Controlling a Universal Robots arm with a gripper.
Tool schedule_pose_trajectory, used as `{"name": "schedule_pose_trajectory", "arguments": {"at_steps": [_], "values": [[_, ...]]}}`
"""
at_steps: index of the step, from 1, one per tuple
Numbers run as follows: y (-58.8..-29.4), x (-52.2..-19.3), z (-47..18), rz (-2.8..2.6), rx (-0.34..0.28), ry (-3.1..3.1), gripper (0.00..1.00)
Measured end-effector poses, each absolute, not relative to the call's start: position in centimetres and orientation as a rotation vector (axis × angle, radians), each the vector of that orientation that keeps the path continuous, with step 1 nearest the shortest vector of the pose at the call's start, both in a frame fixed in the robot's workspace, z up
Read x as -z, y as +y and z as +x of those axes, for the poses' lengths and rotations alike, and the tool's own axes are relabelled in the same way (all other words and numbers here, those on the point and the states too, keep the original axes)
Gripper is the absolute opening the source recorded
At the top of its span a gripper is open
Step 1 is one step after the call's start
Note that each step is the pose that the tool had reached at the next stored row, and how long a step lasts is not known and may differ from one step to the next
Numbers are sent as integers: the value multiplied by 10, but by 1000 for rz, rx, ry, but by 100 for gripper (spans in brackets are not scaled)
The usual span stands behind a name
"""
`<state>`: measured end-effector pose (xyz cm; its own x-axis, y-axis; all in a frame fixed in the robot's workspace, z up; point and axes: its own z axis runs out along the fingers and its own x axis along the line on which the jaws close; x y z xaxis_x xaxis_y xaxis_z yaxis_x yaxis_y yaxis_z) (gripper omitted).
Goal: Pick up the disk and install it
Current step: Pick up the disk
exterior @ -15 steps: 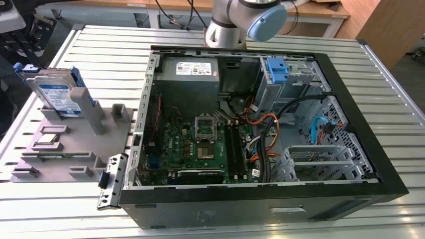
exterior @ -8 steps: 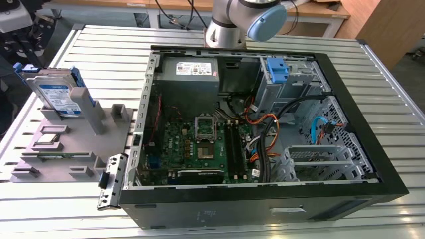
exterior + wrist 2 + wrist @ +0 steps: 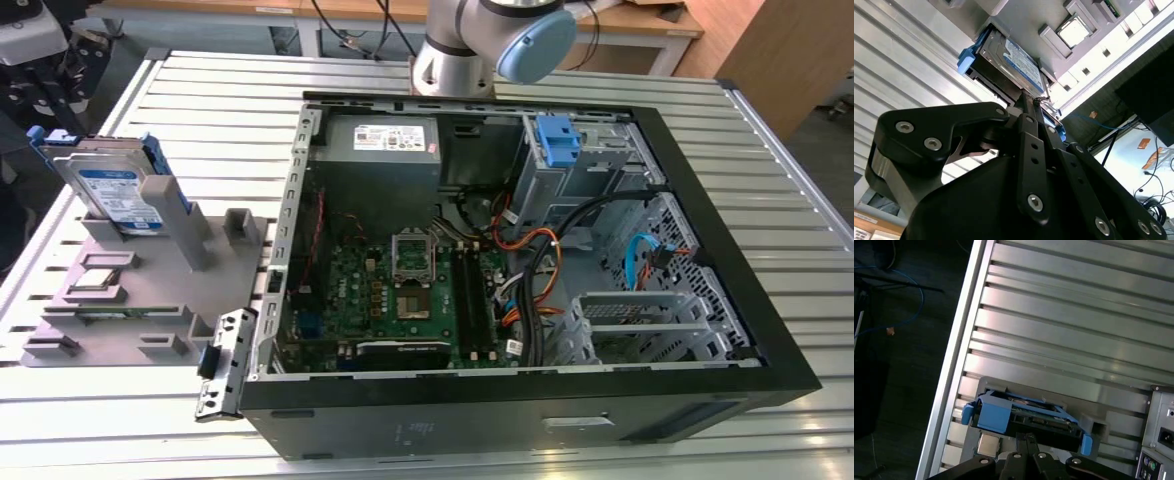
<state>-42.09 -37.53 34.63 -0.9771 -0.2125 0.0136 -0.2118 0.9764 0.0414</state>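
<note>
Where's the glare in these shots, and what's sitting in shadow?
Exterior view: glare streaks the table's front slats; the computer case interior is dim. First wrist view: bright bands on the table, dark floor. Second wrist view: washed-out patch beside the disk.

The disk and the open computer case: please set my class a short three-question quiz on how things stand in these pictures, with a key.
1. True or false: the disk already sits inside the computer case.
2. Choose one. The disk is: A) standing upright in the grey holder; B) lying flat on the motherboard; C) slotted into the case's drive cage.
3. Fill in: in the exterior view, the grey holder stands beside the computer case, on the exterior view's ____.

Key: 1 false; 2 A; 3 left.
</note>
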Motion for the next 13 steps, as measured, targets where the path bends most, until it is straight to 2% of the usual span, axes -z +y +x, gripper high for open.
{"name": "schedule_pose_trajectory", "arguments": {"at_steps": [13], "values": [[-375,-346,-421,600,60,-3062,11]]}}
